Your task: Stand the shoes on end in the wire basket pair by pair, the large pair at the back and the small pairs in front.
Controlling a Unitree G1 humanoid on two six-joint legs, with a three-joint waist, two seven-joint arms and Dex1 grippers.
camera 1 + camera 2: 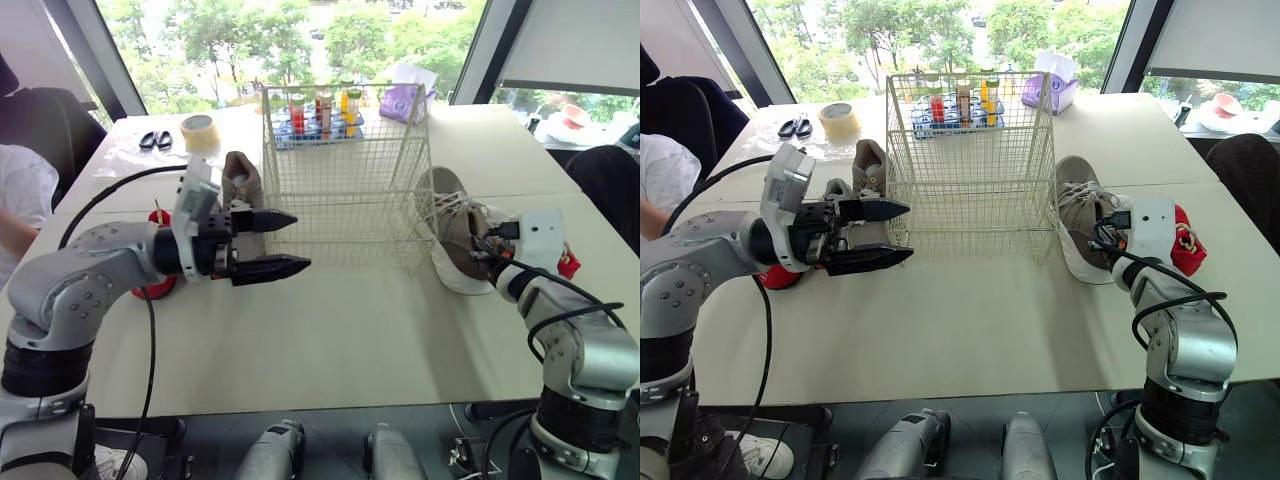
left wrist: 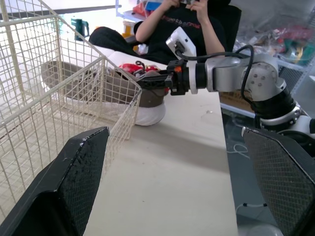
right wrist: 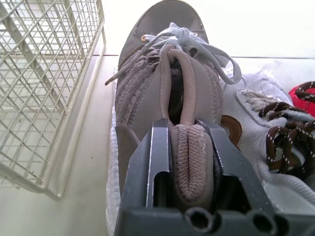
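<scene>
The right gripper (image 3: pixel 184 132) is clamped on the heel collar of a grey shoe (image 3: pixel 147 88), which lies on the table (image 1: pixel 350 330) just right of the basket (image 1: pixel 340 180). The left gripper (image 1: pixel 300 242) hovers with jaws apart at the basket's front left corner. A second grey shoe (image 1: pixel 240 180) sits behind it, left of the basket.

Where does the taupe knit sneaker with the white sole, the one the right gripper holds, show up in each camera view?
Left eye view: taupe knit sneaker lies right of the white wire basket.
Right eye view: sneaker, again right of the basket.
Left wrist view: sneaker beyond the basket's corner.
Right wrist view: sneaker clamped by the right gripper.
Shared landmark: the basket.
</scene>
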